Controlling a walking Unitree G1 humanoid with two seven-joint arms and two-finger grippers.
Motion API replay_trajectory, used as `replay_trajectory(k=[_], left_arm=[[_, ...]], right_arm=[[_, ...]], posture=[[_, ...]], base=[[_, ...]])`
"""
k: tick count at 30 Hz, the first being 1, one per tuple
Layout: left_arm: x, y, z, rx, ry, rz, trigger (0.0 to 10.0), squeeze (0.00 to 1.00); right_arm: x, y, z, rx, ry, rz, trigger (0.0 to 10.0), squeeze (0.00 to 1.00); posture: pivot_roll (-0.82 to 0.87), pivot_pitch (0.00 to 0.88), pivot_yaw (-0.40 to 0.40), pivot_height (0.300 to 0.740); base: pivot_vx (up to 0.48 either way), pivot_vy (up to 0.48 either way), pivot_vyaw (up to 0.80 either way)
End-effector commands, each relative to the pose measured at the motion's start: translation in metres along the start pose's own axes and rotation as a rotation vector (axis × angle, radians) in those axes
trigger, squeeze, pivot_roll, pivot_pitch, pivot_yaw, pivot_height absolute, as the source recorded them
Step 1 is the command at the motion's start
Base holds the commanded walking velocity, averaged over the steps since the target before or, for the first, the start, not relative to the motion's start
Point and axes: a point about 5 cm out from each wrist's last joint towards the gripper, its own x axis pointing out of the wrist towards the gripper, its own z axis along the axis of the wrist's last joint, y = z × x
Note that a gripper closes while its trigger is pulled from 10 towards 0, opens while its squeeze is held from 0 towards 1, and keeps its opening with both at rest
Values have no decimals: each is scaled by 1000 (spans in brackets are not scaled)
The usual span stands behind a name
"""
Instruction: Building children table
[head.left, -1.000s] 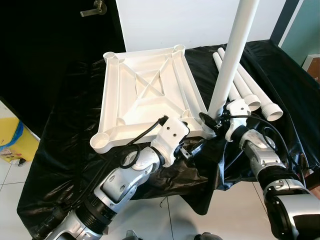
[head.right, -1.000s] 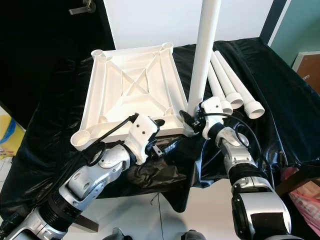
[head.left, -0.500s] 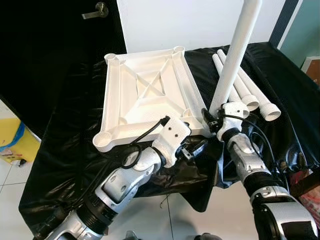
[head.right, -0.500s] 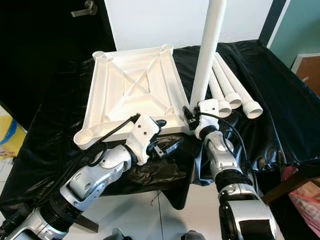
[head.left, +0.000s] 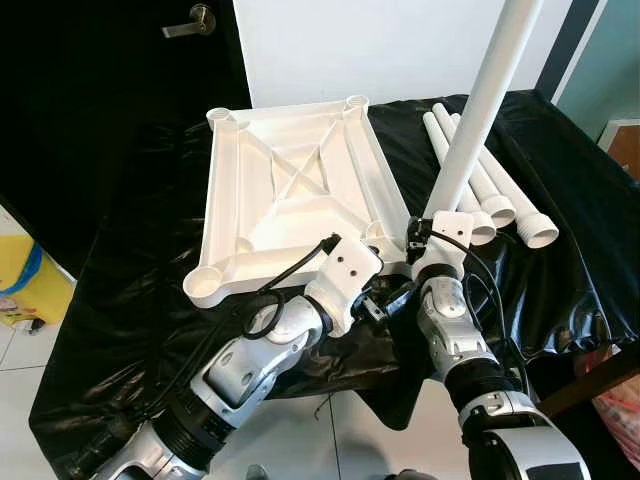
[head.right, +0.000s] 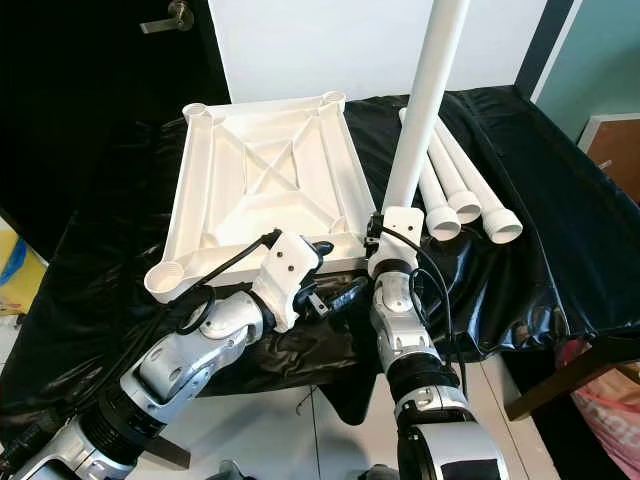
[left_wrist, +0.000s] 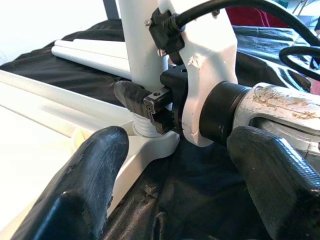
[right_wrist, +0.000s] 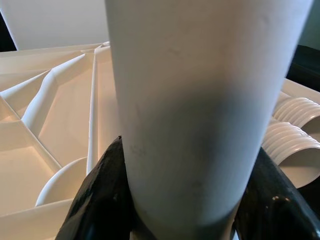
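Note:
The white tabletop (head.left: 290, 190) lies upside down on the black-draped table. A white table leg (head.left: 480, 110) stands nearly upright, leaning a little right. Its threaded end (left_wrist: 145, 125) sits in the near right corner socket (left_wrist: 150, 145). My right gripper (right_wrist: 180, 200) is shut on the leg just above the socket, with one black finger on each side. My left gripper (left_wrist: 180, 175) is open, low at the table's front edge, facing that corner and the right wrist. It holds nothing.
Three loose white legs (head.left: 490, 190) lie side by side on the black cloth (head.left: 560, 250), right of the tabletop. A dark door with a handle (head.left: 190, 20) stands at the back left. A yellow object (head.left: 30, 290) sits on the floor at the left.
My right forearm has swung left, from the far right to just below the corner, with its wrist still on the leg. The leg leans slightly more right. My left gripper has hardly moved.

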Motion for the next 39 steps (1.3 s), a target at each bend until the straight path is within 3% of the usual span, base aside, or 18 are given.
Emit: replay_trajectory(k=[1,13,14,25,29,30,34,39], left_arm=[[-2,-11,-1,-6,5,-186,10000,0],[-1,-10,-1,-4,5,-187,10000,0],[-1,-10,-1,-4,5,-187,10000,0],[-2,-11,0,-5,4,-189,10000,0],[-2,-11,0,-7,3,-186,10000,0],[-2,-11,0,-7,2,-185,10000,0],[-2,-10,1,-8,2,-182,10000,0],[-1,-10,1,-8,2,-184,10000,0]], right_arm=[[-10,-8,-24,5,117,-19,10000,0],[-12,1,-11,13,34,21,10000,0],[-12,1,-10,15,28,23,10000,1000],[-12,-4,2,57,-57,101,10000,1000],[-12,-17,5,45,-72,198,10000,1000],[-11,-22,4,38,-72,228,10000,0],[-10,-34,2,-16,-38,399,10000,0],[-7,-37,2,-91,-28,504,10000,0]], posture=[[-72,26,14,740],[-76,26,15,740],[-76,26,15,740],[-79,33,14,740],[-80,40,16,740],[-81,45,16,740],[-88,51,23,740],[-92,51,27,740]], base=[[0,0,0],[0,0,0],[0,0,0],[0,0,0],[0,0,0],[0,0,0],[0,0,0],[0,0,0]])
